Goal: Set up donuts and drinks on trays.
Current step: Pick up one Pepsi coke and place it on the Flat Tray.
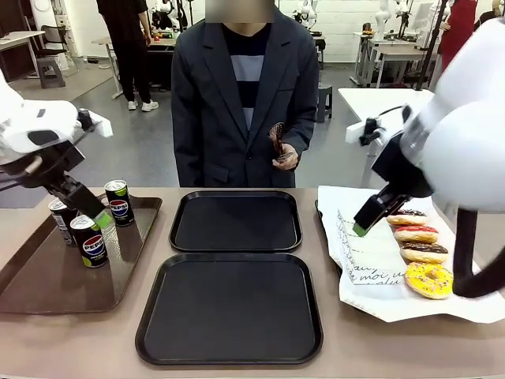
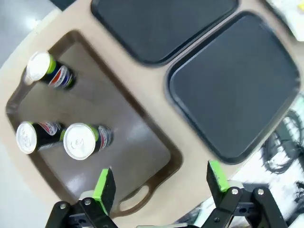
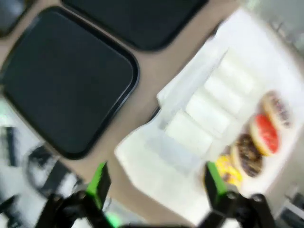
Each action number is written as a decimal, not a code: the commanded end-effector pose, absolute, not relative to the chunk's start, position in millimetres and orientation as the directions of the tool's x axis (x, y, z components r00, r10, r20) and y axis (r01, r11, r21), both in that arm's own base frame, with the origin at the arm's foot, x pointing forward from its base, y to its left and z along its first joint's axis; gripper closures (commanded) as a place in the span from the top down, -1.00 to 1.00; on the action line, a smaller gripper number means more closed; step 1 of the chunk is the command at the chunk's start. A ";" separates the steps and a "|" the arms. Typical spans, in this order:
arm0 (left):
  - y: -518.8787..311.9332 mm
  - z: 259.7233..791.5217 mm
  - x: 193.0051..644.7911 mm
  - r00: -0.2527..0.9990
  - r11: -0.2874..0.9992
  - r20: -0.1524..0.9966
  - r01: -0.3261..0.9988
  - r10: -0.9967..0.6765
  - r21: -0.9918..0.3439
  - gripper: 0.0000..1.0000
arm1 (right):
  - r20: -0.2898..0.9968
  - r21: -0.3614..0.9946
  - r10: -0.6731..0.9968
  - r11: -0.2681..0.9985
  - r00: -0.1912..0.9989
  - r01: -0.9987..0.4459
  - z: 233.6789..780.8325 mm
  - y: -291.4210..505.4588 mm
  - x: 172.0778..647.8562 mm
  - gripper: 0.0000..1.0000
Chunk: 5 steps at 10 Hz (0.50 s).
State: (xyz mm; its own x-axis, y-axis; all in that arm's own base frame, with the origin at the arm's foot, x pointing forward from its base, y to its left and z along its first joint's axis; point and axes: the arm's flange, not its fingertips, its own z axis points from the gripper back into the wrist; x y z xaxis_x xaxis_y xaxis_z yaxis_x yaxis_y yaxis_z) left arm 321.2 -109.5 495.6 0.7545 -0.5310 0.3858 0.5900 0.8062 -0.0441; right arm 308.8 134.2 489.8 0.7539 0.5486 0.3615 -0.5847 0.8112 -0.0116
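Observation:
Three Pepsi cans (image 1: 92, 241) stand upright on a long brown tray (image 1: 47, 284) at the left. My left gripper (image 1: 99, 216) hangs just above them; in the left wrist view it (image 2: 161, 183) is open, with the cans (image 2: 83, 141) ahead and to the left of its fingers. Two black trays sit in the middle, one far (image 1: 235, 221) and one near (image 1: 229, 308), both bare. Several donuts (image 1: 424, 252) lie in a row on white paper (image 1: 371, 304) at the right, the yellow one (image 1: 428, 279) nearest. My right gripper (image 1: 363, 225) hovers open over the paper's left part.
Small white script-printed boxes (image 1: 357, 254) lie on the paper left of the donuts. A person in a dark jacket stands at the far edge, a hand (image 1: 282, 156) holding a dark object. The right wrist view is blurred; it shows the boxes (image 3: 213, 109) and donuts (image 3: 263, 134).

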 end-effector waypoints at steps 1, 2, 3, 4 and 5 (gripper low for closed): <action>-54.1 504.0 334.4 0.878 0.764 0.449 0.403 -0.166 -0.505 1.00 | 0.489 0.449 0.190 0.782 0.851 -0.432 476.1 50.5 318.6 1.00; -29.8 503.9 339.3 0.910 0.684 0.409 0.335 -0.058 -0.648 1.00 | 0.482 0.567 0.056 0.741 0.874 -0.360 465.2 17.7 320.8 1.00; -8.7 502.5 343.6 0.929 0.650 0.370 0.271 0.016 -0.710 1.00 | 0.462 0.644 -0.035 0.700 0.886 -0.308 454.4 -8.6 321.4 1.00; 9.9 496.8 344.9 0.946 0.626 0.318 0.213 0.060 -0.750 1.00 | 0.430 0.708 -0.088 0.651 0.899 -0.275 445.7 -31.0 319.3 1.00; 32.2 492.0 345.3 0.954 0.584 0.277 0.160 0.116 -0.796 1.00 | 0.412 0.754 -0.133 0.606 0.901 -0.256 441.3 -51.3 312.9 1.00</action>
